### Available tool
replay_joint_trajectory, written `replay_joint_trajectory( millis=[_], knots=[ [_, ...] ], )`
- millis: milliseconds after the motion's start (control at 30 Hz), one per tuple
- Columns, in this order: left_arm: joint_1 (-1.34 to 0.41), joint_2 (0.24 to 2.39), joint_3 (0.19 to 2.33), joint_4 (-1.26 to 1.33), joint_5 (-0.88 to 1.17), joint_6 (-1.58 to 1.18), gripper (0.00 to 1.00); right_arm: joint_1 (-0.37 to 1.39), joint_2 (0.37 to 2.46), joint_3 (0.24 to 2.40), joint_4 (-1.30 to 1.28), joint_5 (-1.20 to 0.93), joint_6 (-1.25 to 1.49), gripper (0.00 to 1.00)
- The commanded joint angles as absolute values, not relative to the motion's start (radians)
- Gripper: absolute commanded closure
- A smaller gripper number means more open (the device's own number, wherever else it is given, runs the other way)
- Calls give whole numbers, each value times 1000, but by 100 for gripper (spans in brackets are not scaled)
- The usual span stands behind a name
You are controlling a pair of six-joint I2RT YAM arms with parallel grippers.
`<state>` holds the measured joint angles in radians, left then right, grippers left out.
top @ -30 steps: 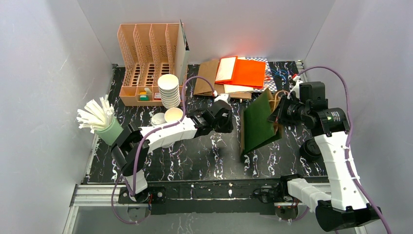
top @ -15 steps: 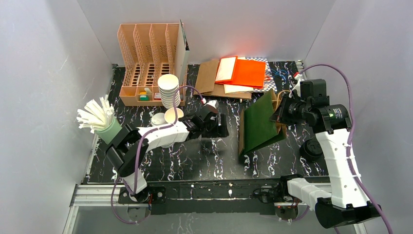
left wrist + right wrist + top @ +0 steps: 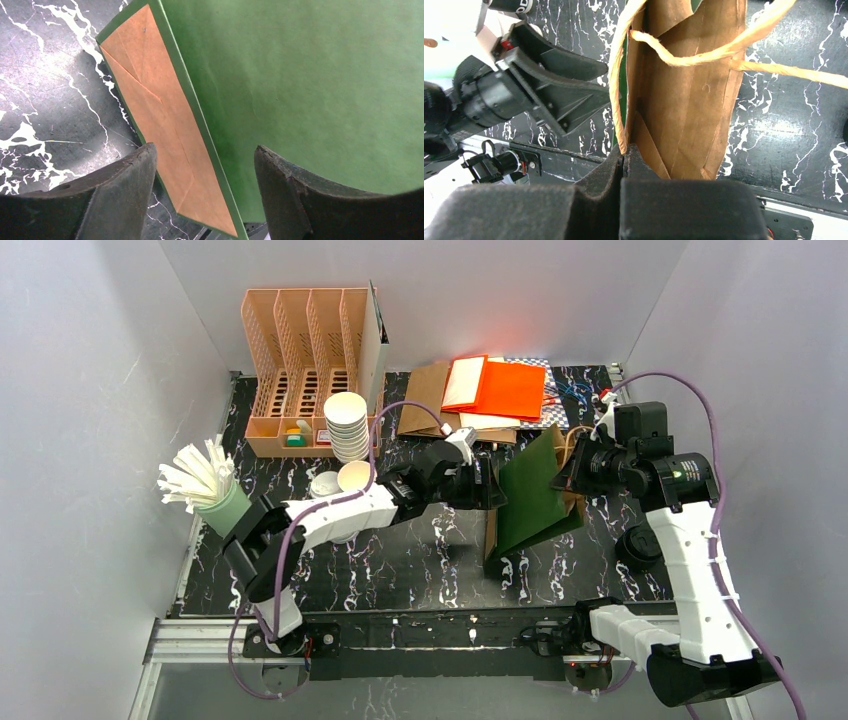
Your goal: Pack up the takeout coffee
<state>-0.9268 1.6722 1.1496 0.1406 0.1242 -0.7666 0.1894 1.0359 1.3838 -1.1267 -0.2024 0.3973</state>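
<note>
Now, your green paper bag [image 3: 535, 495] stands mid-table, its rim pinched in the right gripper [image 3: 624, 156] (fingers pressed together on the paper). Your left arm [image 3: 340, 512] reaches low across the table, with the left gripper [image 3: 205, 155] spread wide beside the bag's green side. The takeout coffee [image 3: 357, 476], a black lidded cup, sits at the right of the table.

The left arm [image 3: 335, 515] and the right arm [image 3: 690, 560] both wear smooth white shells over their links, with black cylindrical joint housings between them. A lilac cable [image 3: 283, 555] loops along each arm. A small green light [image 3: 678, 477] glows on the right arm's upper joint. The left gripper [image 3: 205, 150] has dark matte fingers [image 3: 122, 187] with scuffed, pale-worn edges. The right gripper [image 3: 624, 159] is matte black too.
</note>
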Motion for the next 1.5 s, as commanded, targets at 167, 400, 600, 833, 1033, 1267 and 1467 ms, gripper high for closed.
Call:
replay_joint_trajectory(
  millis=[167, 400, 600, 833, 1033, 1267, 1467],
  knots=[
    [-928, 1770, 1250, 65, 154, -743, 68, 186, 1033, 1371, -1084, -227, 423, 99],
    [-921, 1757, 1229, -21, 109, -714, 100, 185, 1028, 1376, -1109, -161, 424, 99],
    [-807, 1705, 1029, 115, 227, -829, 100, 185, 1018, 1389, -1138, -58, 470, 99],
    [-781, 1682, 949, 193, 278, -841, 100, 185, 1058, 1431, -1174, -63, 486, 99],
    [-775, 1663, 902, 257, 287, -872, 98, 185, 1032, 1388, -1122, -149, 474, 99],
    [-776, 1671, 975, 152, 286, -791, 63, 184, 1081, 1435, -1095, -275, 471, 99],
    [-781, 1691, 1016, 112, 282, -759, 45, 186, 1127, 1497, -1117, -326, 425, 99]
  ],
)
